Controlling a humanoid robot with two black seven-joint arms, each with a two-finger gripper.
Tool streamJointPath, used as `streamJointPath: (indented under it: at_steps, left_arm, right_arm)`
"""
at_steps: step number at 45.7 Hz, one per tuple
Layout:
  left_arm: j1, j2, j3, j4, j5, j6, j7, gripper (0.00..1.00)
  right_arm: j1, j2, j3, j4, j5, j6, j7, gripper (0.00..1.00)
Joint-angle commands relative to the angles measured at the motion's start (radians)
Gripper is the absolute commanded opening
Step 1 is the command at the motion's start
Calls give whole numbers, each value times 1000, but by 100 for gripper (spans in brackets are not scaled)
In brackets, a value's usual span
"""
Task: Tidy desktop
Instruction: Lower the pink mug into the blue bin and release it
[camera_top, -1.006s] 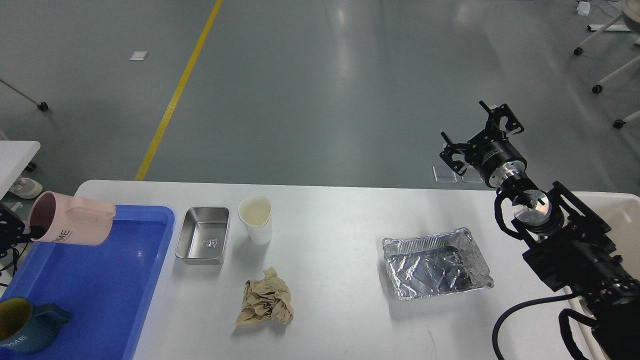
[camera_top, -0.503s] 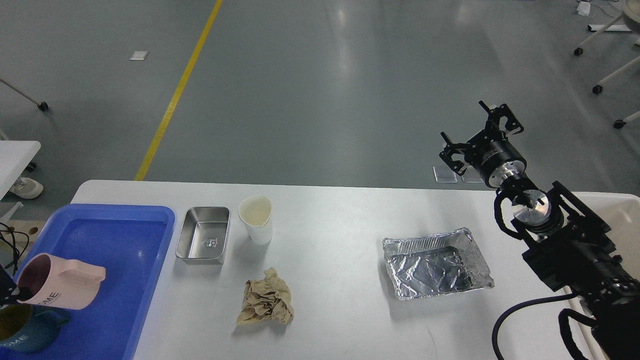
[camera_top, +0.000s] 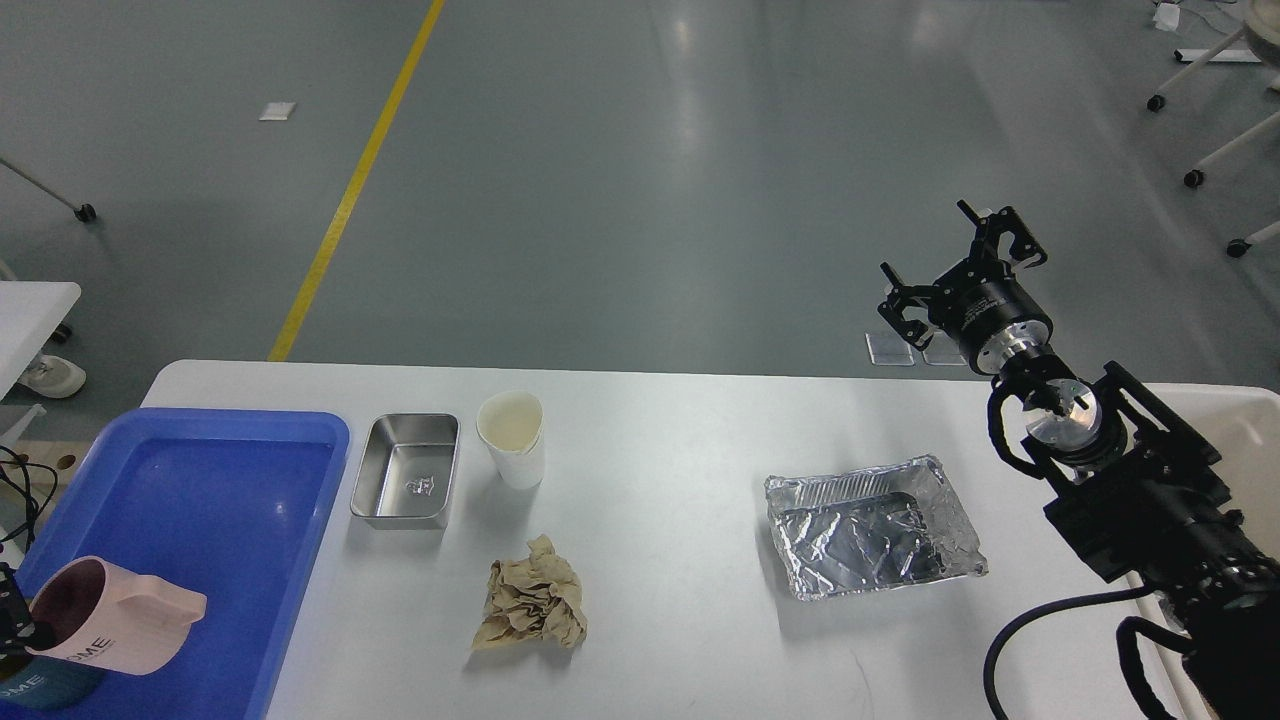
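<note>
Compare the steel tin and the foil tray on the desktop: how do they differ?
The steel tin is smaller, smooth and rigid-looking, standing beside the paper cup; the foil tray is larger, crinkled and dented, lying alone further right. The tin sits square to the table edge; the tray is skewed. Both are empty, rectangular and silver.

The pink mug (camera_top: 115, 620) at the blue tray's (camera_top: 300, 470) near left corner shows the dark letters "ME", the start hidden. The dark mug (camera_top: 40, 688) under it shows white "ME".
</note>
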Motion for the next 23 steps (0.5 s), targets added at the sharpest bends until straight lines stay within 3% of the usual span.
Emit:
streamJointPath:
  at_steps: [1,15,23]
  left_arm:
    - [0,-4,-1,-1,6,-1,4,0]
    - [7,-63,11,-4,130,-14,10,0]
    - [5,-66,28,-4,152,-12,47,0]
  right_arm:
    - [0,0,0,-1,0,1,0,100]
    - [0,-3,0,-1,0,-1,0,100]
    - [0,-6,0,-1,0,1,0,100]
